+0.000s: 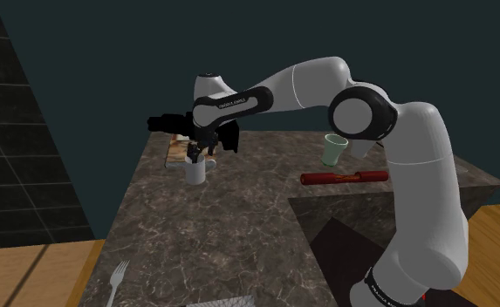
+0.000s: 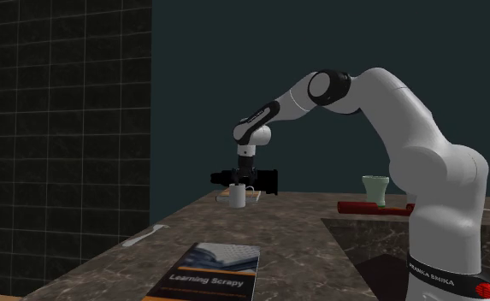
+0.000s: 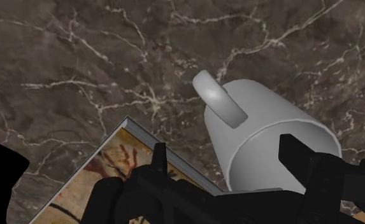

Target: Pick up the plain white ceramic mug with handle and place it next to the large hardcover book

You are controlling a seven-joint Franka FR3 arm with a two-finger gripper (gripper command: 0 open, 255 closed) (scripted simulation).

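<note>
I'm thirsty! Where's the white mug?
In the shoulder view the white mug stands far back-left on the dark counter, beside a brown book, just under the gripper.

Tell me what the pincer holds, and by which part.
Nothing: the open pincer straddles one wall of the white mug, and its fingers do not clasp it.

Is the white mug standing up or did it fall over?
Standing up. The white mug rests on its base on the counter, open top facing up under the gripper.
</note>
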